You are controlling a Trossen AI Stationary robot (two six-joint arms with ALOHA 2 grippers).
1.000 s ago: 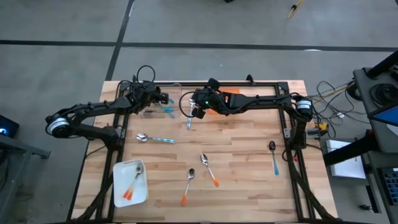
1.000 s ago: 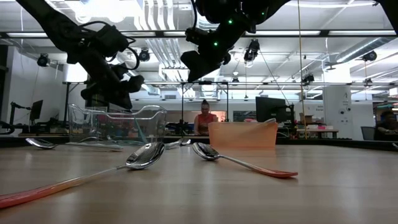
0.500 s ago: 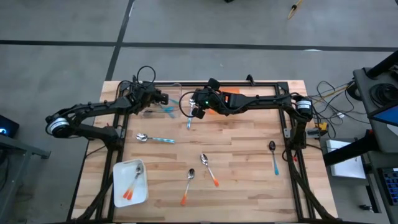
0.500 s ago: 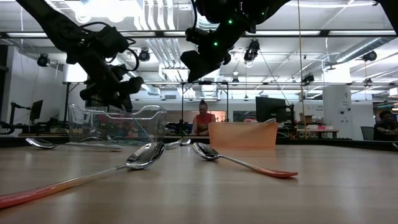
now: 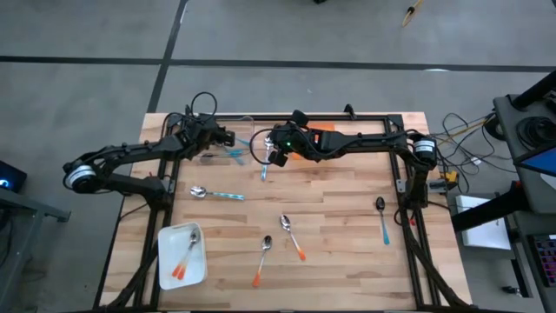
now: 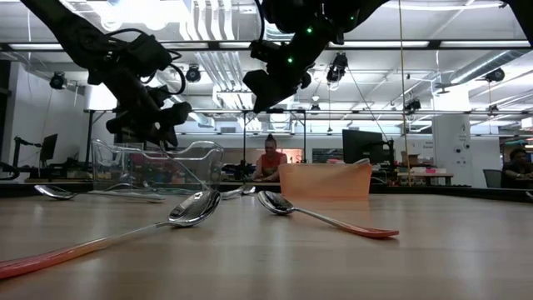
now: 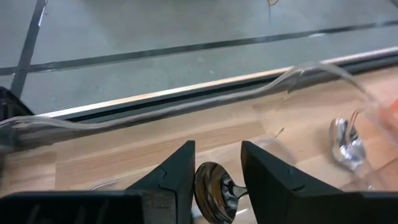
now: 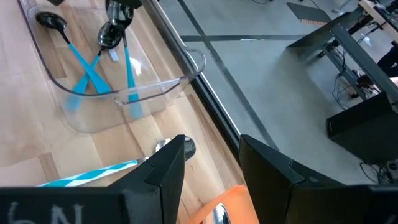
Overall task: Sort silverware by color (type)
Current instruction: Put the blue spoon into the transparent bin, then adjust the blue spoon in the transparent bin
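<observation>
I cannot see the handle of the spoon (image 7: 214,194) between the left gripper (image 7: 217,168) fingers; the frame edge cuts it. From overhead, the clear tray (image 5: 228,149) contents at 11 o'clock are too small to count.

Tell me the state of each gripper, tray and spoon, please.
Left gripper: part open around a loose spoon.
Right gripper: open, empty.
Spoon between the left fingers: hanging handle-down into the clear tray.
Clear tray: upright, holding two teal spoons.
White tray: holding two orange spoons.
Loose spoons: lying flat on the table.

spoons (image 5: 290,236) scattered mid-table, tray (image 5: 165,249) front-left
</observation>
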